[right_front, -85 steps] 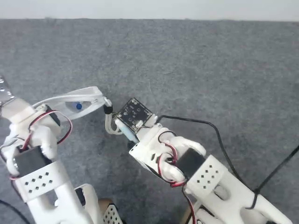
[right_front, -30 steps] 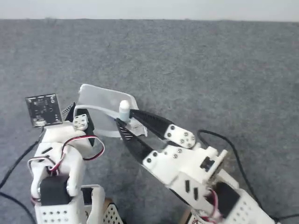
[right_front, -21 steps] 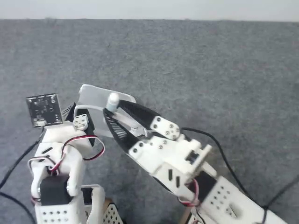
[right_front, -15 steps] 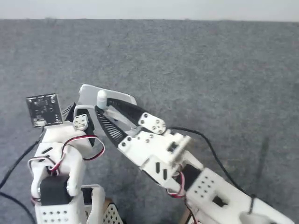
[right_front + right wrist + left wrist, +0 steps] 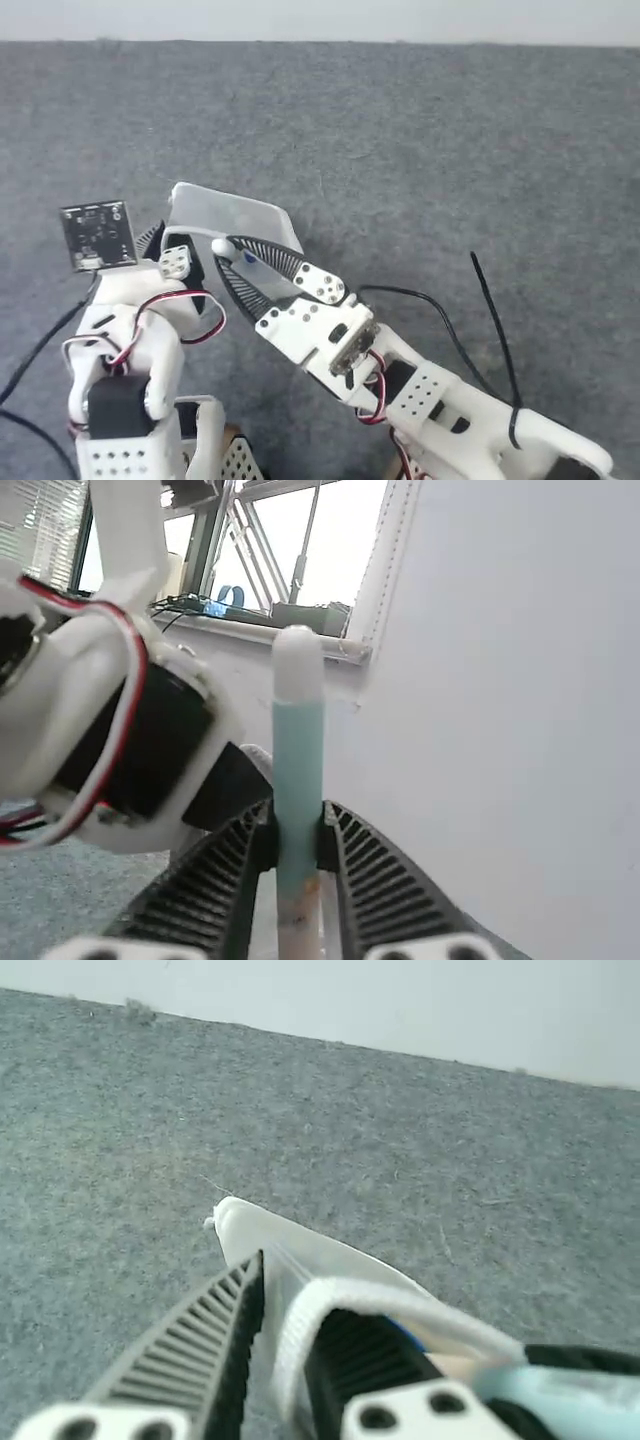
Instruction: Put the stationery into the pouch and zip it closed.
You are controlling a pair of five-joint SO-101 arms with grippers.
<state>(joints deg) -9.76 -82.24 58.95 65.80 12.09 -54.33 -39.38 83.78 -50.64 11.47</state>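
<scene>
My left gripper (image 5: 180,250) holds the translucent white pouch (image 5: 235,215) off the grey carpet by its near edge. In the left wrist view its black fingers (image 5: 215,1330) pinch the pouch's (image 5: 290,1250) white rim, and a bit of something blue (image 5: 405,1332) shows behind the rim. My right gripper (image 5: 232,255) is shut on a light-blue pen (image 5: 250,262) with a white cap (image 5: 222,247). The cap is up in the air, clear of the pouch's near edge beside the left gripper. The right wrist view has the pen (image 5: 298,750) standing upright in that gripper (image 5: 297,830). Its barrel (image 5: 575,1390) also crosses the left wrist view.
Grey carpet (image 5: 450,150) stretches to a white wall at the back. The left arm's camera board (image 5: 95,235) stands close to the pouch. A black cable (image 5: 490,300) trails off the right arm. The left arm's body (image 5: 100,710) is very near the right gripper.
The right gripper has swung left and up with the pen, bringing the cap from over the pouch toward its near edge. The left arm has held the pouch still over the last second.
</scene>
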